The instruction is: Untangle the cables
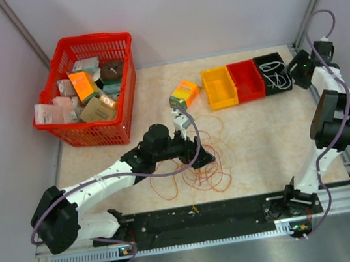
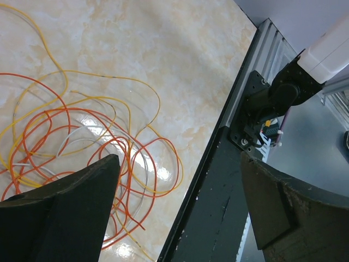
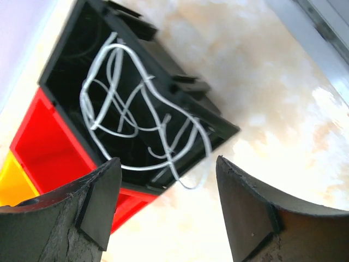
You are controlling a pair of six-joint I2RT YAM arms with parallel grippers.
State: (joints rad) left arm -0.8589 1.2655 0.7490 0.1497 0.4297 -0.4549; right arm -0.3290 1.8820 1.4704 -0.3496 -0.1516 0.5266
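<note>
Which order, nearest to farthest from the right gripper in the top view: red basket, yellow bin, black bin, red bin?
1. black bin, at the right gripper, right end of the bin row.
2. red bin, middle of the row.
3. yellow bin, left end of the row.
4. red basket, far-left corner of the table.

Basket [image 1: 93, 131], box [image 1: 184, 94], bins [image 1: 246, 81] beyond cables [image 1: 207, 177]
</note>
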